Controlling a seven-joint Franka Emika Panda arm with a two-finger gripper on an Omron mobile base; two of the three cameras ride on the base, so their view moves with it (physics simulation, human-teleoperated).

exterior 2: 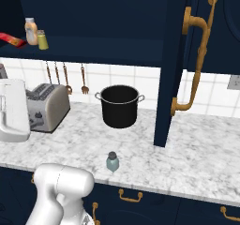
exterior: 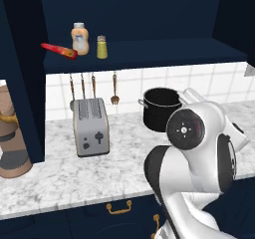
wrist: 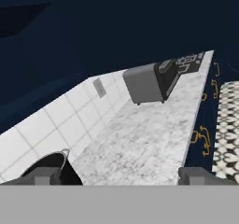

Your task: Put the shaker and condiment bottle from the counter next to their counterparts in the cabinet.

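Shaker [exterior 2: 112,161] upright on desk [exterior 2: 201,149] at lower centre of right base view, condiment bottle [exterior: 59,50] lying on cabinet [exterior: 149,51] shelf upper left, beside orange bottle [exterior: 79,39] and yellow-green shaker [exterior: 101,47], end effector [wrist: 122,176] fully open, empty.

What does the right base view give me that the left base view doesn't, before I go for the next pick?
Right base view: the shaker standing upright near the counter's front edge, and an open cabinet door with a brass handle.
Left base view: a brown jar-like thing at the far left.
Both: the condiment bottle lying on the cabinet shelf left of the orange bottle and yellow-green shaker, plus toaster, black pot and hanging utensils.
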